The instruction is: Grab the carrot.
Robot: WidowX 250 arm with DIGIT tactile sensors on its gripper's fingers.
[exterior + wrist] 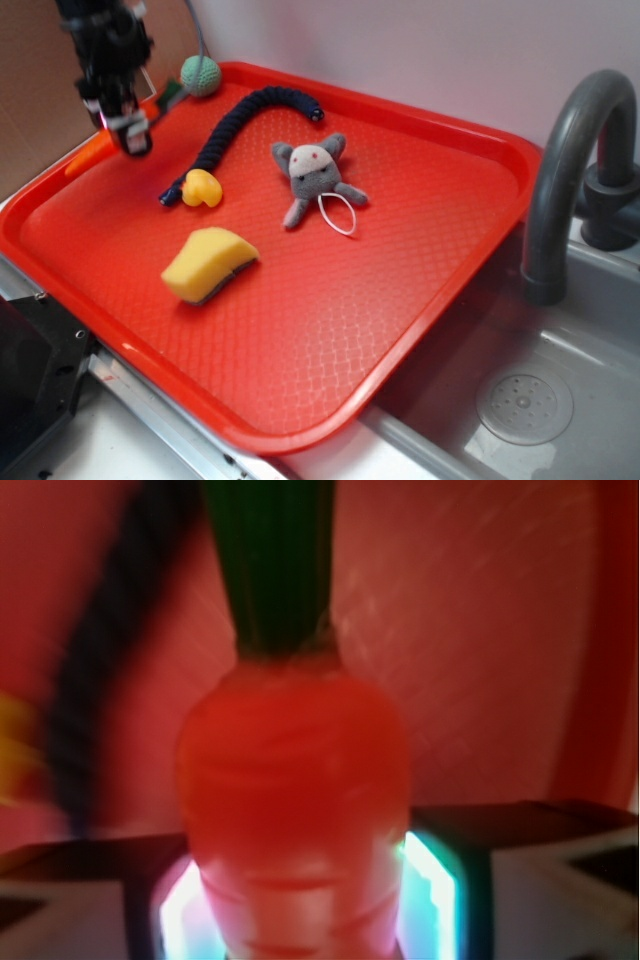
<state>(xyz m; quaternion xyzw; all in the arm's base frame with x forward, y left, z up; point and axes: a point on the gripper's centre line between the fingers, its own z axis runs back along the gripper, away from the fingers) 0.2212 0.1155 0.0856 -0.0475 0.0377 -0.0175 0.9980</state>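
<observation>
1. The sponge (208, 263) lies nearest on the red tray (330, 330), which sits on the counter beside a sink (520, 400).
2. Further in, the duck (201, 188) touches the end of a dark rope (240, 115); a grey plush (315, 175) lies right of it.
3. At the tray's far left edge the pincer (128, 128) pinches the carrot (95, 148), tip pointing out over the rim.
4. In the wrist view, the carrot (295, 770) sits between both fingers (470, 880), green stem pointing away.
5. A green ball (201, 75) rests in the far corner.
</observation>
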